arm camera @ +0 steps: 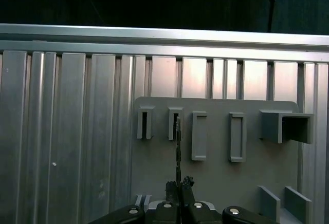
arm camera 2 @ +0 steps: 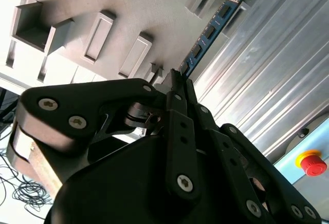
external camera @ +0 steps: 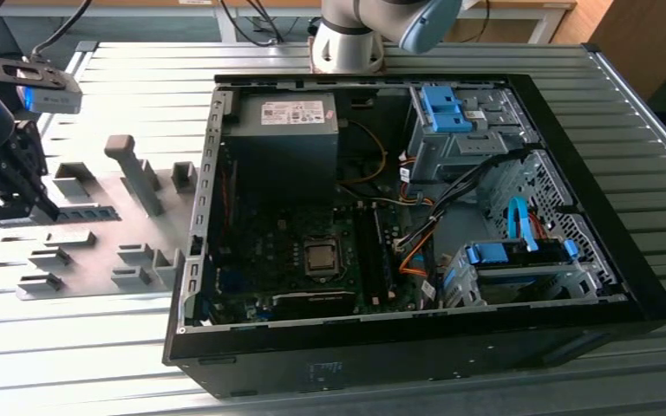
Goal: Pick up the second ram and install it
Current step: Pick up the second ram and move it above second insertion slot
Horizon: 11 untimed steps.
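**Blue-green ram stick pinched at one end, over the grey holder plate**

Gripper (external camera: 35, 208) sits low over the grey plate (external camera: 90, 251), at the plate's side far from the computer case (external camera: 426, 355). Plate rests on the ribbed aluminium table (external camera: 101, 347), along the case's wall on the exterior view's left.

Second wrist view: black fingers (arm camera 2: 177, 126) drawn together on the near end of the second ram (arm camera 2: 211, 31). Jaws pinch the board, with no gap showing beside it. Stick runs straight out from the fingertips, black chips in a row on its face, its far end close to a slot block by the plate's edge.

First wrist view: ram (arm camera: 178, 147) seen edge-on as a thin dark line rising from the gripper (arm camera: 179, 185). Its far tip overlaps the second slot block in from the plate's edge. It is not seated in a block but lifted clear.

Exterior view: ram (external camera: 84, 212) shows as a dark strip standing on its long edge, just beside the gripper, with the tall grey post (external camera: 136, 173) near it toward the case.

Case lies open-side up. Motherboard (external camera: 275, 251) exposed, long black slot rails (external camera: 368, 251) beside the processor socket (external camera: 319, 257).
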### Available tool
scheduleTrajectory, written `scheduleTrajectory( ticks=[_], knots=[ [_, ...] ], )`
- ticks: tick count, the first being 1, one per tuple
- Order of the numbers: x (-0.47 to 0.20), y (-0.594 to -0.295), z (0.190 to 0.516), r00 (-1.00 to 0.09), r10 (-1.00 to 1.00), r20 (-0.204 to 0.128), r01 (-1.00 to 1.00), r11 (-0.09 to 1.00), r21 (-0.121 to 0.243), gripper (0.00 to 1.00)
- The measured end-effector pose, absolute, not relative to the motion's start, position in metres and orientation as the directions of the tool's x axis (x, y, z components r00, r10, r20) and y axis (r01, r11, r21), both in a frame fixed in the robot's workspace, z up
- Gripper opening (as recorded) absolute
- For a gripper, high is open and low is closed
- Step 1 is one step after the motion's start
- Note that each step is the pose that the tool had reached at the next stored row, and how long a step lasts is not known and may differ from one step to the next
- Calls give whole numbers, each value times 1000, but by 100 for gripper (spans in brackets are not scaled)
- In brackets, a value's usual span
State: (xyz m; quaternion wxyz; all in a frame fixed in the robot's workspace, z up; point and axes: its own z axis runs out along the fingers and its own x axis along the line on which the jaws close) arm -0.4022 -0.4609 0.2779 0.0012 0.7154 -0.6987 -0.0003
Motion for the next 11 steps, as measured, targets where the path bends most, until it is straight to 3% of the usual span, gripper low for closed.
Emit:
scheduleTrajectory(
  ticks=[11],
  knots=[
    [-402,-461,288,24,-1000,1,-1000,-24,2,14]
  ],
)
